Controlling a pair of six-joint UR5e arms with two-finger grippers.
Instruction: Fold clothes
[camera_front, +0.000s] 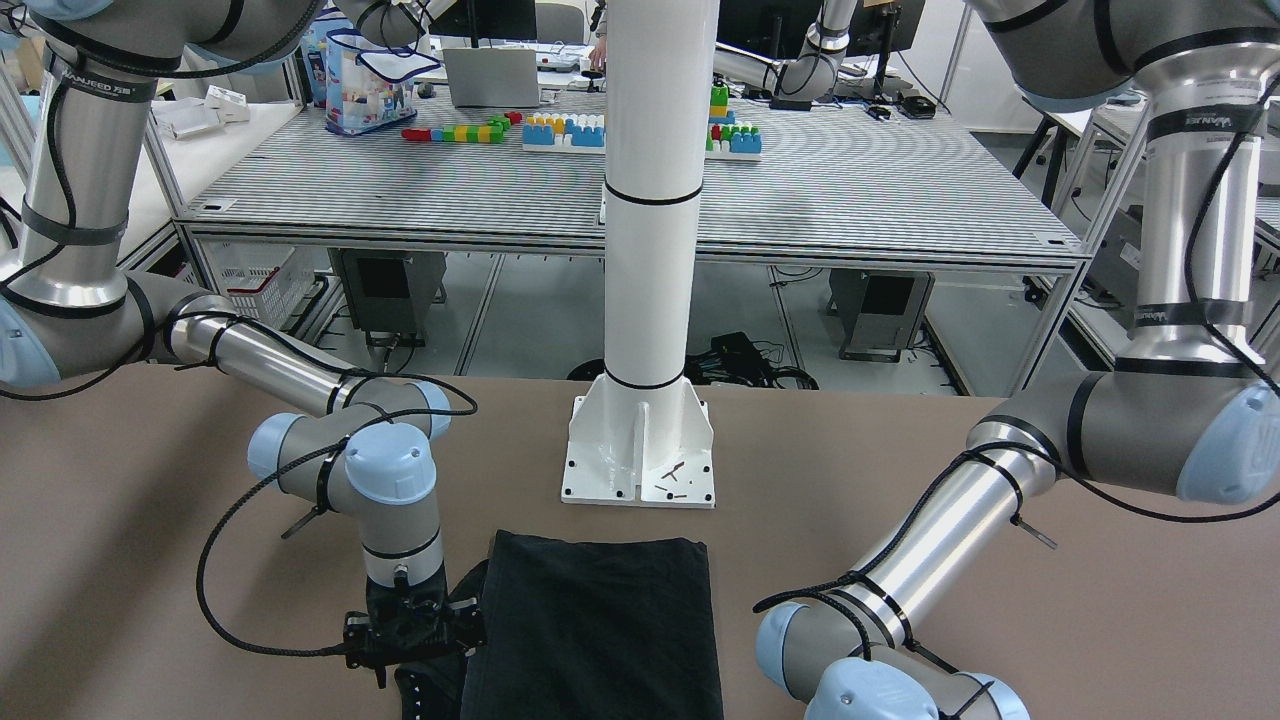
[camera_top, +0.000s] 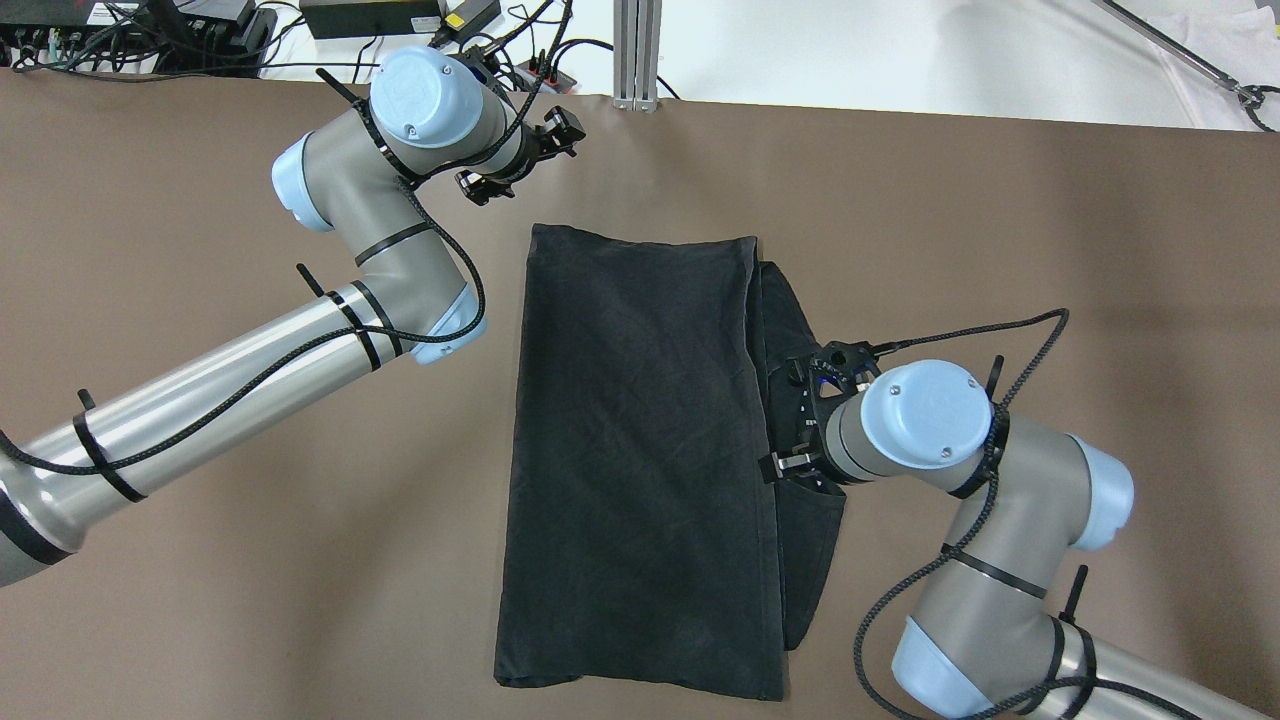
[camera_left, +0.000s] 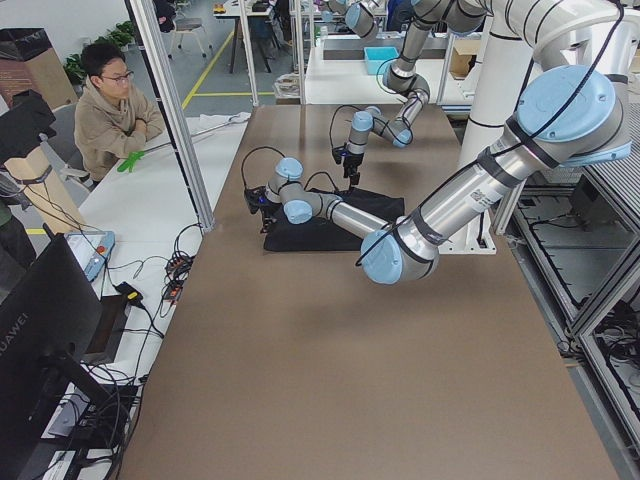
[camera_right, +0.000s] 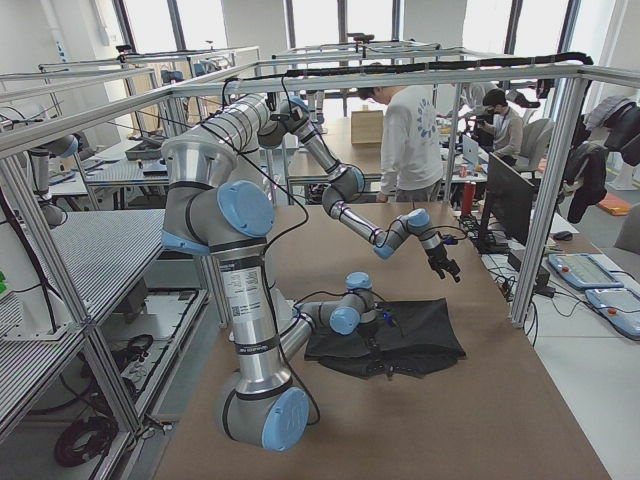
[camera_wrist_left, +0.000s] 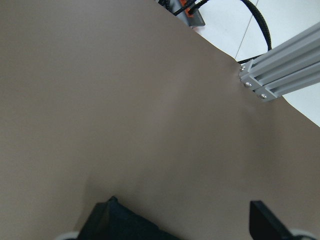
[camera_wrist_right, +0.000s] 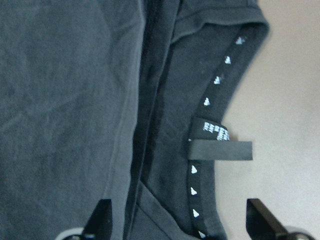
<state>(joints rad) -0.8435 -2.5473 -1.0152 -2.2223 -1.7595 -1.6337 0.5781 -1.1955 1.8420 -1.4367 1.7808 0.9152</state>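
A black garment (camera_top: 640, 450) lies on the brown table (camera_top: 200, 560), folded lengthwise into a long strip, with a narrower layer sticking out on its right side. It also shows in the front view (camera_front: 600, 620). My right gripper (camera_top: 792, 420) hangs open just above that right-hand layer. In the right wrist view the gripper (camera_wrist_right: 180, 220) is open over the collar (camera_wrist_right: 215, 100), with its white-patterned tape and its label tab (camera_wrist_right: 220, 149). My left gripper (camera_top: 520, 155) is open and empty over bare table beyond the garment's far left corner. It also shows in the left wrist view (camera_wrist_left: 185, 225).
The white pillar base (camera_front: 640, 450) stands just behind the garment. An aluminium post (camera_top: 635, 55) and cables (camera_top: 400, 15) sit at the table's far edge. An operator (camera_left: 110, 110) sits at the side. Bare table lies left and right of the garment.
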